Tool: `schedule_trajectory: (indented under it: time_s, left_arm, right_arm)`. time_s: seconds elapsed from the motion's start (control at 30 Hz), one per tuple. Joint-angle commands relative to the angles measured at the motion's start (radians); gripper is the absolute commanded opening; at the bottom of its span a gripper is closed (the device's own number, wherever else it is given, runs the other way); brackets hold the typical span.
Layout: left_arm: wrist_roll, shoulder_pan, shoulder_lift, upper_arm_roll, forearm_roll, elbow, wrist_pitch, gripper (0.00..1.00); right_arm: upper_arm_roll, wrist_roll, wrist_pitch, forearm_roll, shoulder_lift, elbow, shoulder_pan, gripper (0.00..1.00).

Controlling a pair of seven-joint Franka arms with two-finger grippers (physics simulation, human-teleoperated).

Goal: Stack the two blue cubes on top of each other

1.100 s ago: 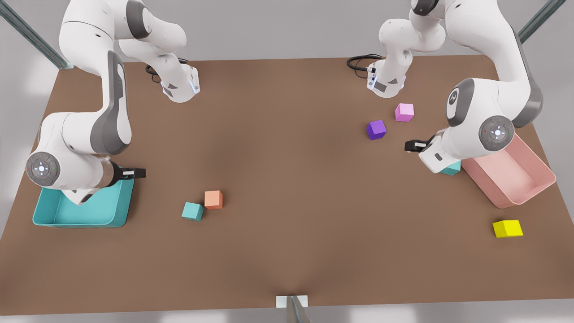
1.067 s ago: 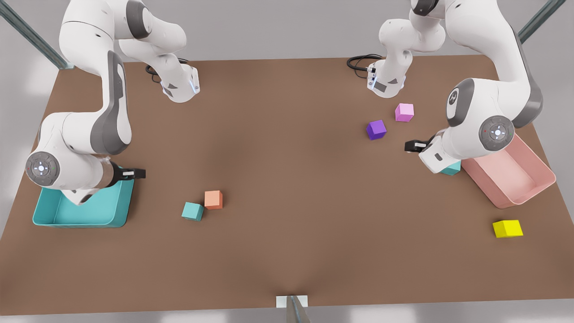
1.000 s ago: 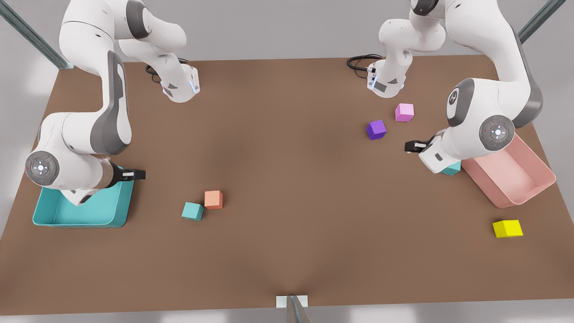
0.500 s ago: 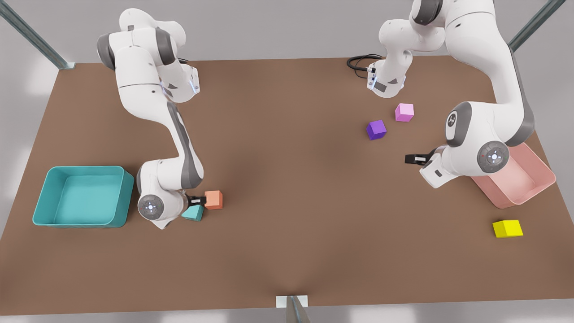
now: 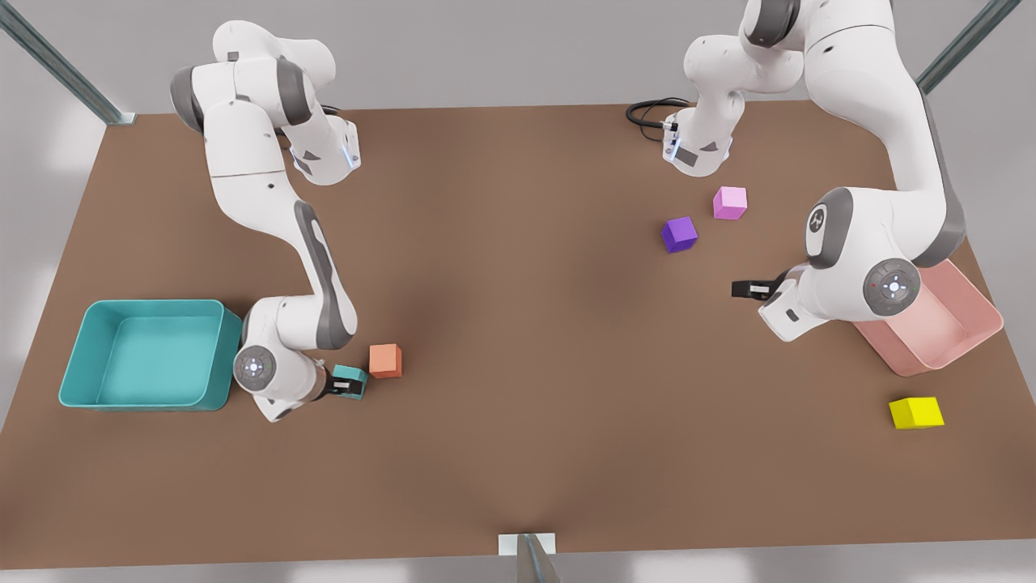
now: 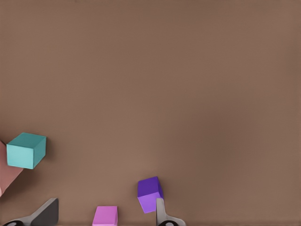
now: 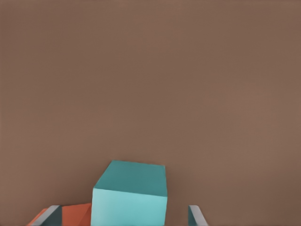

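One blue cube (image 5: 354,375) lies on the table beside an orange cube (image 5: 385,360) at the front view's left. My right gripper (image 5: 343,384) is low over it. In the right wrist view that cube (image 7: 130,195) sits between the open fingers (image 7: 52,214), with a gap on each side. The other blue cube (image 6: 27,149) rests beside the pink bin's corner (image 6: 5,172); in the front view my arm covers it. My left gripper (image 5: 751,288) hovers at the front view's right, open (image 6: 107,203), with nothing in it.
A teal bin (image 5: 152,398) stands at the front view's left edge and a pink bin (image 5: 963,332) at the right. A purple cube (image 5: 679,234) and a pink cube (image 5: 730,202) lie behind my left gripper. A yellow cube (image 5: 916,412) lies near the front right.
My right arm swung from above the teal bin to the blue cube beside the orange one and came down around it. My left arm shifted slightly forward, covering the other blue cube.
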Motion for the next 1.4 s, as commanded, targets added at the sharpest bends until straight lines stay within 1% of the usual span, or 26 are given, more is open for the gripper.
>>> schedule_trajectory:
  time_s: [0.0,0.23,0.4,0.57,0.6,0.63,0.67,0.7,0.8,0.87,0.93,0.97,1.03,1.07,1.1,1.17,1.2,1.23,1.27,1.3,1.33,1.37]
  left_arm:
    - [0.013,-0.001,-0.003,-0.002,0.0,0.001,0.0,1.0]
    - [0.014,0.003,0.0,0.0,0.002,-0.001,0.0,1.0]
    - [0.013,0.003,0.013,0.0,0.002,0.001,0.0,1.0]
    - [0.013,0.002,0.014,0.0,0.002,0.001,0.0,1.0]
    - [0.013,0.003,0.014,0.0,0.002,0.001,0.0,1.0]
    - [0.013,0.002,0.014,0.0,0.002,0.001,0.0,1.0]
    - [0.013,0.002,0.014,0.0,0.002,0.001,0.0,1.0]
    - [0.013,0.002,0.014,0.0,0.002,0.001,0.0,1.0]
    - [0.013,0.002,0.014,0.0,0.002,0.001,0.0,1.0]
    - [0.013,0.003,0.014,0.0,0.002,0.001,0.0,1.0]
    - [0.013,0.005,0.014,0.0,0.002,0.001,0.001,1.0]
    - [0.013,0.006,0.016,0.0,0.002,0.001,0.001,1.0]
    - [0.013,0.006,0.023,0.0,0.003,0.001,0.003,1.0]
    - [0.011,0.009,0.028,0.002,0.003,0.001,0.003,1.0]
    - [0.01,0.023,0.028,0.002,0.005,0.001,0.003,1.0]
    - [0.008,0.052,0.033,0.003,0.012,0.002,0.001,1.0]
    - [0.001,0.075,0.026,0.002,0.05,0.001,-0.004,1.0]
    - [-0.027,0.103,0.016,0.009,0.08,-0.005,-0.017,1.0]
    - [-0.09,0.103,0.013,0.055,0.081,-0.036,-0.042,1.0]
    - [-0.104,0.138,-0.015,0.08,0.118,-0.099,-0.053,1.0]
    - [-0.229,0.132,-0.013,0.147,0.155,-0.146,0.001,1.0]
    - [-0.422,0.146,-0.015,0.149,0.152,-0.246,0.188,1.0]
  right_arm:
    - [0.001,-0.03,0.067,0.007,0.003,-0.013,0.002,0.99]
    - [0.005,-0.032,0.118,0.008,-0.004,-0.084,0.005,0.99]
    - [0.005,-0.03,0.135,0.014,0.01,-0.09,0.002,0.99]
    - [0.005,-0.03,0.152,0.051,0.057,-0.077,-0.001,0.99]
    - [0.005,-0.03,0.152,0.053,0.057,-0.077,-0.001,0.95]
    - [0.005,-0.029,0.143,0.056,0.056,-0.071,0.0,0.74]
    - [0.007,-0.027,0.126,0.057,0.053,-0.064,-0.001,0.59]
    - [0.007,-0.029,0.087,0.08,0.049,-0.047,-0.003,0.58]
    - [0.005,-0.024,-0.04,0.097,0.007,-0.013,-0.003,0.58]
    - [0.002,-0.007,-0.157,0.093,-0.026,0.064,0.003,0.59]
    - [0.002,0.096,-0.295,0.083,-0.038,0.17,0.023,0.59]
    - [0.002,0.206,-0.354,0.082,-0.039,0.229,0.06,0.59]
    - [0.002,0.424,-0.362,0.08,-0.036,0.255,0.166,0.59]
    - [0.004,0.574,-0.347,0.088,-0.03,0.28,0.233,0.59]
    - [0.004,0.71,-0.321,0.093,0.009,0.327,0.279,0.59]
    - [0.014,0.971,-0.198,0.099,0.126,0.45,0.367,0.59]
    - [0.073,1.071,-0.112,0.097,0.183,0.505,0.368,0.59]
    - [0.117,1.123,-0.022,0.097,0.215,0.519,0.37,0.59]
    - [0.16,1.149,0.064,0.096,0.241,0.519,0.372,0.59]
    - [0.207,1.159,0.176,0.094,0.286,0.538,0.373,0.59]
    - [0.224,1.22,0.267,0.093,0.342,0.587,0.393,0.59]
    - [0.235,1.242,0.308,0.093,0.375,0.631,0.41,0.59]
